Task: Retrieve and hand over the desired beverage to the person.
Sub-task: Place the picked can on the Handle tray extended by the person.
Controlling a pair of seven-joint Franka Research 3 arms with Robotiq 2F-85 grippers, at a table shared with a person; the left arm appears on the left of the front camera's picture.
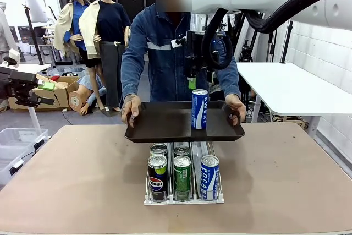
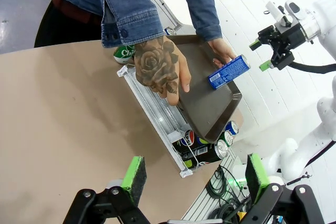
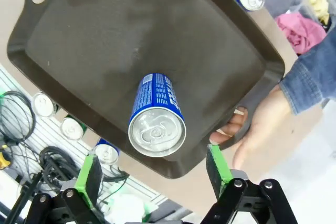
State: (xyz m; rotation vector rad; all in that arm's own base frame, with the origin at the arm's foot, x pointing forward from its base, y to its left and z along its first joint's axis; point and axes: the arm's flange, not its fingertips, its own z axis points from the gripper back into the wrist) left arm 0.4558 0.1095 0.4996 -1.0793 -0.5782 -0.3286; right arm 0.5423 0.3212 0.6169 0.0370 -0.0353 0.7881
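The blue can (image 1: 199,109) lettered "SWEAT" is stood upright on the dark tray (image 1: 159,131) held by the person (image 1: 165,53), just beneath the right gripper (image 3: 154,167), whose fingers are spread apart. The left gripper (image 2: 195,174) is likewise parted, well away. "PEPSI" and "POCARI" are read on cans in the rack (image 1: 184,198).

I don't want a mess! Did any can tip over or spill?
Nothing stands out. The blue can stands upright on the tray, which the person holds level, and the cans in the rack are upright too. No spill shows.
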